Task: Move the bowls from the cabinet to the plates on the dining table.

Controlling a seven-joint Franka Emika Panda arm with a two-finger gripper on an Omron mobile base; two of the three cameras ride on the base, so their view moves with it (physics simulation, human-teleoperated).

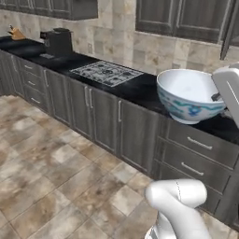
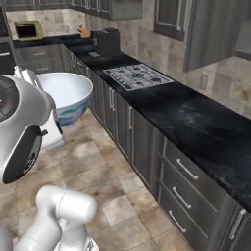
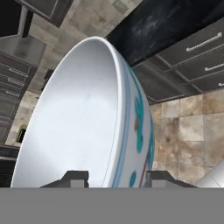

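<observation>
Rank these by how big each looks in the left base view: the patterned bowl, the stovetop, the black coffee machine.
1. White bowl with blue-teal pattern, held on the jaws and nearest the camera, which inflates it.
2. Silver-grated gas stovetop set in the black counter, looking almost as wide but flat.
3. Black boxy coffee machine, farthest away.

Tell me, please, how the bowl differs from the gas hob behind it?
The bowl is white with a blue-teal pattern, deep and round; the gas hob is pale grey, flat and rectangular. The bowl is held up at its rim between the fingers; the hob lies set into the black counter.
</observation>
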